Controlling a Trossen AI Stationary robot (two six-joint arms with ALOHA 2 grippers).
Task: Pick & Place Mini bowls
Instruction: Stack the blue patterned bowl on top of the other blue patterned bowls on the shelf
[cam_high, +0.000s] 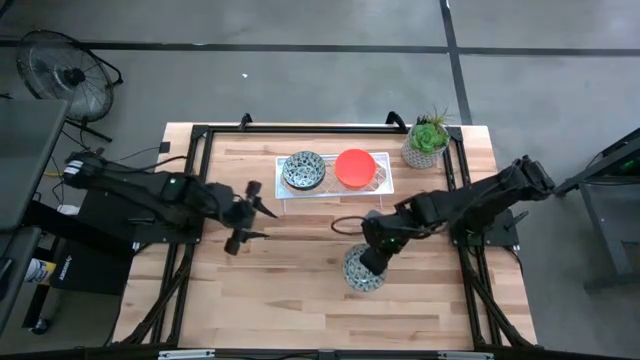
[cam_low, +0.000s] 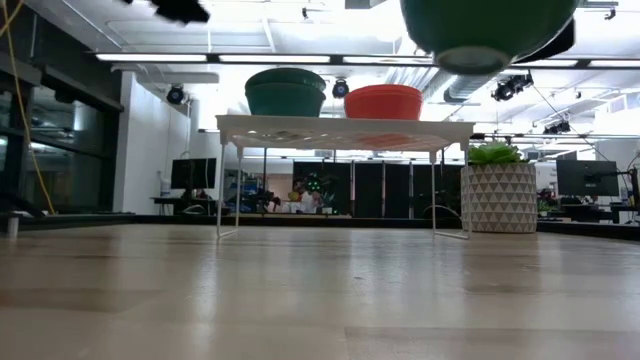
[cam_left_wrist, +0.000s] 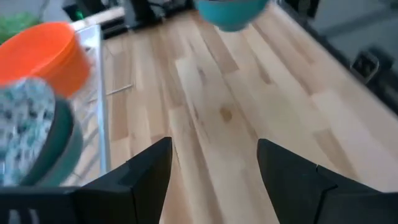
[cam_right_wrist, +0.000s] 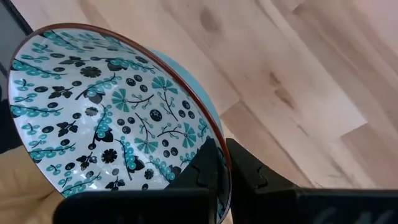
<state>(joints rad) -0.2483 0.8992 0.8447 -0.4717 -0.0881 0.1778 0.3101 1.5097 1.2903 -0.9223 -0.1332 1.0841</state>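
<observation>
Wooden worktop (cam_high: 300, 290) carries a white rack (cam_high: 384, 186) holding one patterned bowl (cam_high: 303, 170) and one orange bowl (cam_high: 355, 167). Right end effector (cam_high: 372, 262) clenches another patterned bowl's (cam_high: 362, 272) rim, raised off the worktop; left end effector (cam_high: 247, 215) hangs released nearby.

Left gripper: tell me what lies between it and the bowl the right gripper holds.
Only bare tabletop in the high view: nothing lies between the open left gripper and the patterned bowl pinched by the right gripper.

potted plant (cam_high: 427, 140) at table's (cam_high: 300, 290) far right corner; white rack (cam_high: 385, 184) beside it; fan (cam_high: 62, 76) on floor.
</observation>
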